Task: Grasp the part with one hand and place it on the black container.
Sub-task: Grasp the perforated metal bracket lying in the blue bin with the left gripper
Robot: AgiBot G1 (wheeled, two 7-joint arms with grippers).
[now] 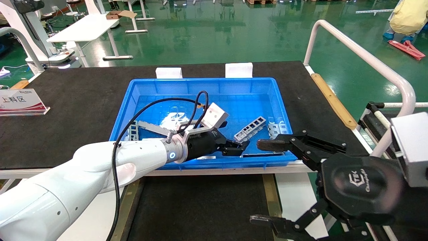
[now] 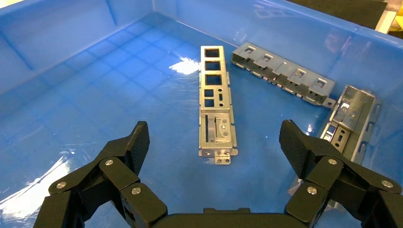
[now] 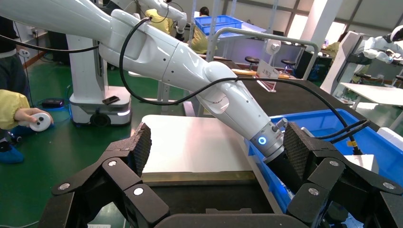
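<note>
A black-matted table (image 1: pixel 83 110) carries a blue bin (image 1: pixel 147 88).

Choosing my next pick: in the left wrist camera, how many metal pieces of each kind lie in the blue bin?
Flat windowed strip: 1
Folded brackets: 2
Total: 3
The left gripper hovers before the strip, jaws open; the right gripper waits by the blue bin, at its front corner.
</note>
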